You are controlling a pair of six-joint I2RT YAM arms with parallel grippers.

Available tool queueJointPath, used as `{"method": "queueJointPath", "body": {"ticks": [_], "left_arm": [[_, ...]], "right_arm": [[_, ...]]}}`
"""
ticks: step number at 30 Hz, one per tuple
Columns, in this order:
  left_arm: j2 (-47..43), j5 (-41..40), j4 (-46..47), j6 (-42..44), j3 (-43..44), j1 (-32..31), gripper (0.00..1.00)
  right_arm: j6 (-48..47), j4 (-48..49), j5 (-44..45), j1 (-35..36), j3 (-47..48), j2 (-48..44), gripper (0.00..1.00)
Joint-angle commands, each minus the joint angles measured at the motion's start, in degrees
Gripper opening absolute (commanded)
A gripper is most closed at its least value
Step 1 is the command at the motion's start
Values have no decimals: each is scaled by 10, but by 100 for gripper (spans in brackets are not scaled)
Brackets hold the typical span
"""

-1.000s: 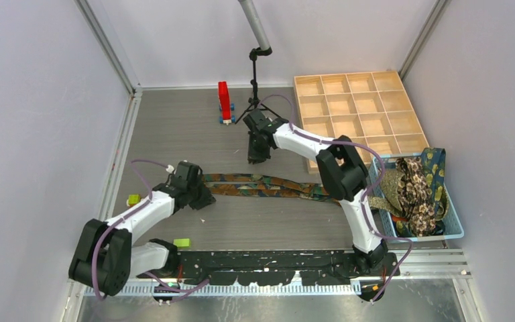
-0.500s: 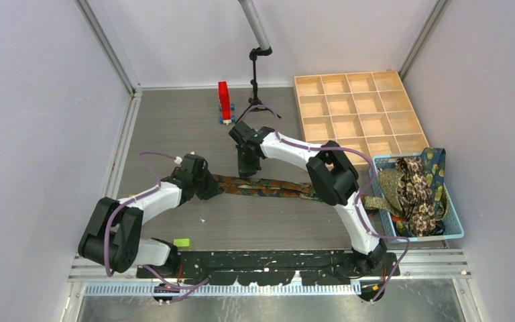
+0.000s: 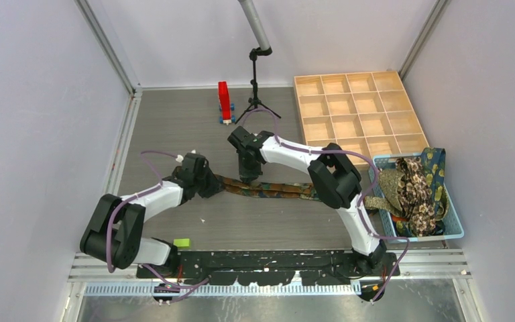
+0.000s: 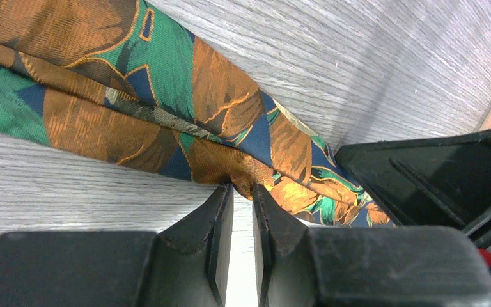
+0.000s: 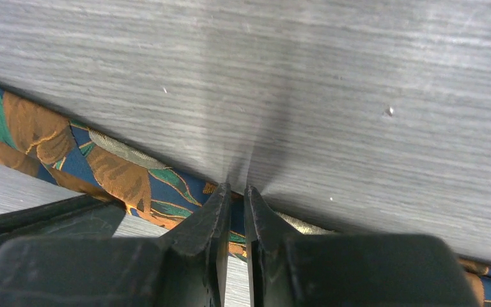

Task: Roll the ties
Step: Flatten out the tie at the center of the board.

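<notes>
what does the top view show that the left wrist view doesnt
Only the top view: most of the wooden tray, the basket of more ties, the red block and the stand. Only the left wrist: the left jaws pinching the tie's edge, and its orange, green and navy print up close. Both: that tie lying on the grey table.

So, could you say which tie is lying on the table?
The orange, green and navy patterned fabric tie; the other ties sit heaped in the light blue plastic basket.
</notes>
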Motion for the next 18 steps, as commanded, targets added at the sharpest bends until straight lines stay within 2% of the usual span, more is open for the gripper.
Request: {"method": "queueJointPath", "body": {"ticks": [1, 7, 10, 13, 16, 18], "left_arm": [[-12, -43, -55, 18, -16, -2, 20], [-61, -71, -95, 33, -17, -2, 22], [-106, -90, -167, 38, -8, -2, 24], [-171, -147, -226, 38, -2, -1, 28], [-210, -204, -257, 49, 8, 4, 31], [-209, -195, -247, 77, 7, 26, 30]], "right_arm": [[4, -5, 35, 23, -22, -54, 19], [-4, -1, 68, 34, -30, -77, 18], [-16, -2, 88, 36, -22, -85, 18], [-24, 4, 99, 36, -5, -81, 18], [-30, 32, 98, 36, 22, -64, 18], [-41, 71, 90, 35, 40, -44, 18]]}}
